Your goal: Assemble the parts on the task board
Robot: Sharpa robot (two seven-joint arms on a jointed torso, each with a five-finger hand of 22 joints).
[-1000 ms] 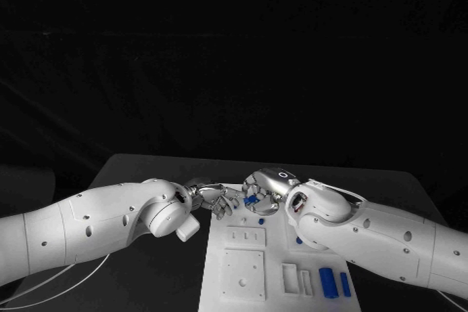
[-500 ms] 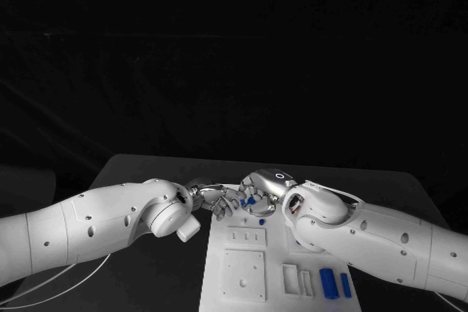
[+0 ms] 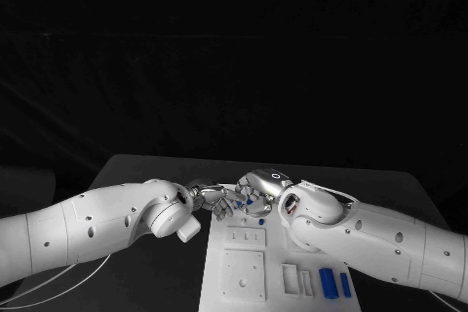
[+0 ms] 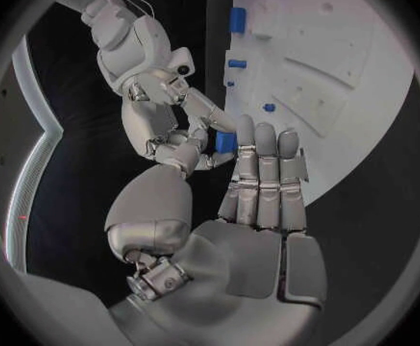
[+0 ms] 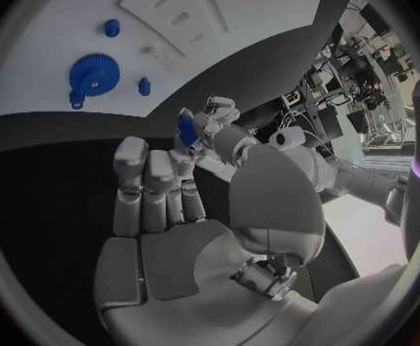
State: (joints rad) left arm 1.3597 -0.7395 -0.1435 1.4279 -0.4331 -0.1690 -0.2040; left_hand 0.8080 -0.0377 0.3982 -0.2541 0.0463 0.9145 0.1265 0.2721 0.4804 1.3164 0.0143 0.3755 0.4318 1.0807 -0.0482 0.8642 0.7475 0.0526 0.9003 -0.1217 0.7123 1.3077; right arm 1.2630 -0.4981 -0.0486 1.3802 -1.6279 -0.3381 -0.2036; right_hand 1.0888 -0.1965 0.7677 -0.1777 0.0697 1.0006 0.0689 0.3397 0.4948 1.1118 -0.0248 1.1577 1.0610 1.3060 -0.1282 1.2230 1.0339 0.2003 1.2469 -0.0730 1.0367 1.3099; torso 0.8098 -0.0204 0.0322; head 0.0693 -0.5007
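Pinching a small blue part (image 4: 225, 141) at the fingertips of the right hand (image 3: 262, 189), other fingers curled and close together. Meeting it from 9 o'clock with the left hand (image 3: 216, 200), fingers pressed side by side and tips right against the part. Cannot tell whether touching only or gripping too. Holding all this just above the 12 o'clock end of the task board (image 3: 216, 258), with a blue gear (image 5: 95, 73) and a short blue peg (image 3: 262, 221) seated on the plate a little toward 6 o'clock. Farther out, at the 5 o'clock corner of the board, two blue cylinders (image 3: 329, 283) lying side by side near empty slots, and beyond every edge the black table (image 3: 146, 170). Looks like a hand-to-hand pass or a regrip, judged from the pose, with the seating not yet begun. Plenty to go wrong from here: letting go on one side before closing firmly on the other, and so dropping the part onto the board or off it to the dark table. Squeezing from two directions at once, and so twisting the piece out of line for its seat. Crowding the fingers together, and so knocking tip against tip or brushing the gear below.
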